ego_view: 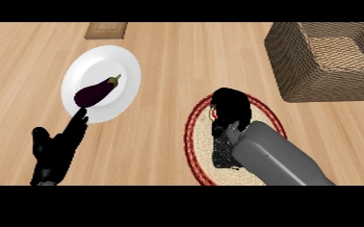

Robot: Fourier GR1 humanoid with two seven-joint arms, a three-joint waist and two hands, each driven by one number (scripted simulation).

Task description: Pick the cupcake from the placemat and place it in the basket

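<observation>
From the head view, the round woven placemat with a dark red rim [202, 146] lies at about five o'clock from the frame's centre, and the right hand [231, 108] sits over its upper part, black fingers curled downward as though round something beneath them. The cupcake itself is hidden; only a sliver of red and white at the hand's nine o'clock edge hints at it, so I judge the hand is closing on it or already has it, but I cannot tell how securely. The square brown wicker basket [298, 69] stands at roughly two o'clock from that hand, well apart from the placemat. To do this step well, the fingers should settle round the cupcake before any lift, then the hand should rise straight up until clear of the mat, and only then travel toward two o'clock, high enough to pass over the basket's near wall before lowering into its hollow. The left hand [57, 149] rests open at about eight o'clock, fingers straight, its tip reaching the lower rim of the white round plate [121, 62], which carries a dark purple aubergine [96, 92]. A small tan wooden block [107, 30] lies at eleven o'clock.
</observation>
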